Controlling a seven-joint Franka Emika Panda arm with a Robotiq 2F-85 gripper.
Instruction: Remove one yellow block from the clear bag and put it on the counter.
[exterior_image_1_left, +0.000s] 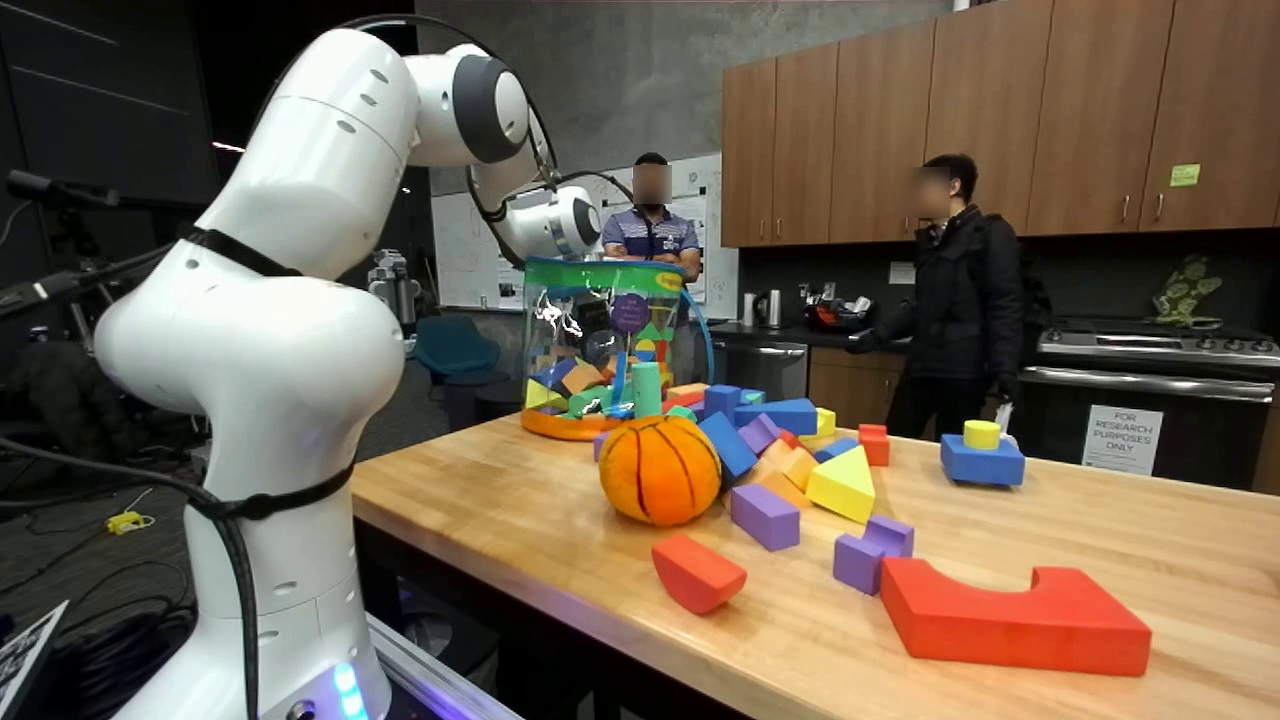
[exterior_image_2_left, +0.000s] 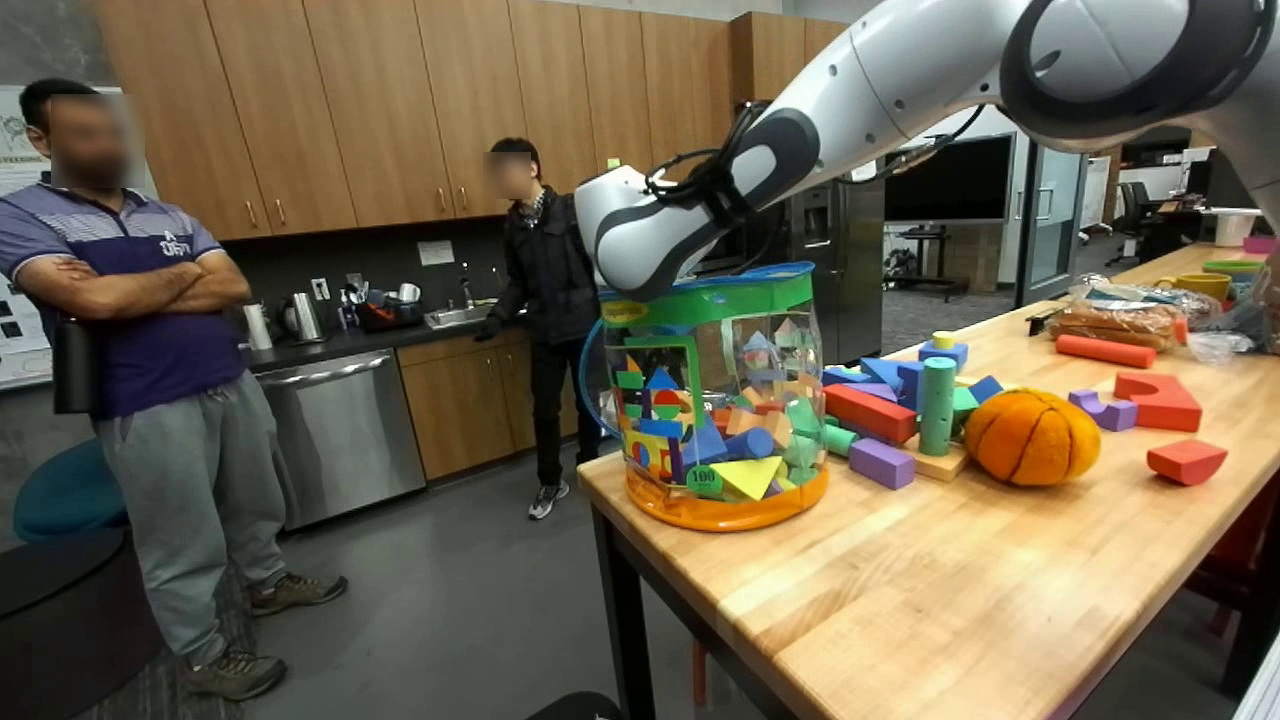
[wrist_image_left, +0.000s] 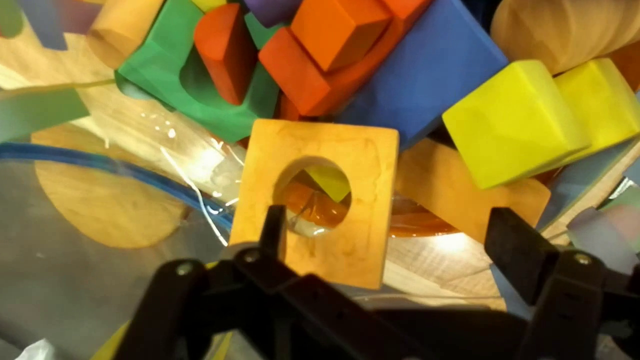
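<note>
Tool (wrist_image_left: 390, 232) spread apart, nothing clasped; a smooth yellow rectangular block (wrist_image_left: 515, 125) lies to its upper right in wrist view.

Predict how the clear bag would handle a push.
The bag probably flexes, its clear plastic showing crinkled glare. The blocks heaped at its bottom should resist tipping. Near an edge of the counter, it might slide off.

in an exterior view, bag (exterior_image_2_left: 738, 303) on the counter (exterior_image_2_left: 900, 580) — blocks (exterior_image_2_left: 750, 472) inside, ball (exterior_image_2_left: 1032, 437) to its right, other blocks (exterior_image_2_left: 868, 413) between.
</note>
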